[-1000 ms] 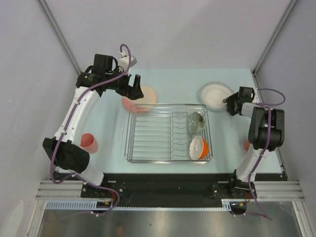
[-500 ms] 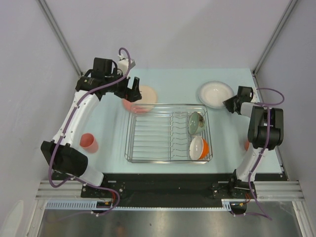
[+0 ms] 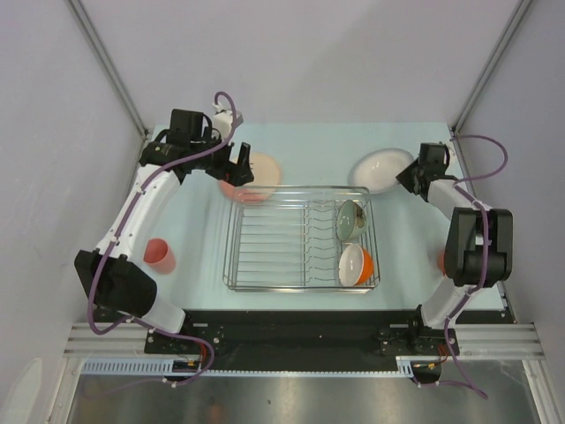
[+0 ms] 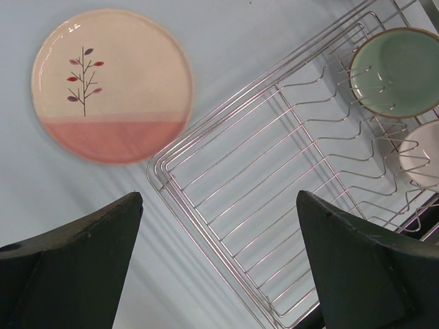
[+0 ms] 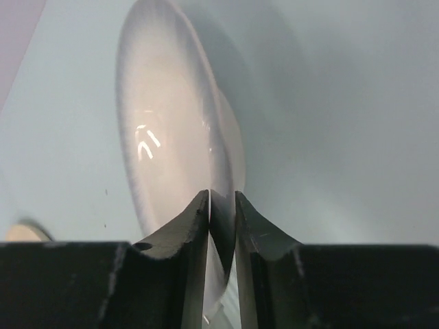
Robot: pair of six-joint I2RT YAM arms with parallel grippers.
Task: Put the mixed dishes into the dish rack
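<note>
My right gripper (image 3: 409, 175) (image 5: 222, 196) is shut on the rim of the white grey-rimmed shallow bowl (image 3: 378, 169) (image 5: 175, 130), which is tilted up off the table at the back right. My left gripper (image 3: 240, 167) (image 4: 218, 205) hangs open over the dish rack's (image 3: 300, 237) (image 4: 274, 185) far left corner, beside the cream plate with the pink segment (image 3: 258, 177) (image 4: 113, 83), with nothing between its fingers. In the rack are the green glass bowl (image 3: 350, 218) (image 4: 398, 72) and the orange-outside bowl (image 3: 356, 264) (image 4: 422, 154). The salmon tumbler (image 3: 160, 254) stands at the left. The orange mug (image 3: 440, 259) peeks out behind the right arm.
Grey side walls with slanted metal posts (image 3: 106, 62) close in the pale blue table (image 3: 309, 146) on both sides. The arm bases sit on a black rail (image 3: 291, 331) at the near edge.
The right gripper's jaws have closed on the white bowl's rim and tipped the bowl up as the wrist swung toward the back. The left gripper has shifted slightly, still open.
</note>
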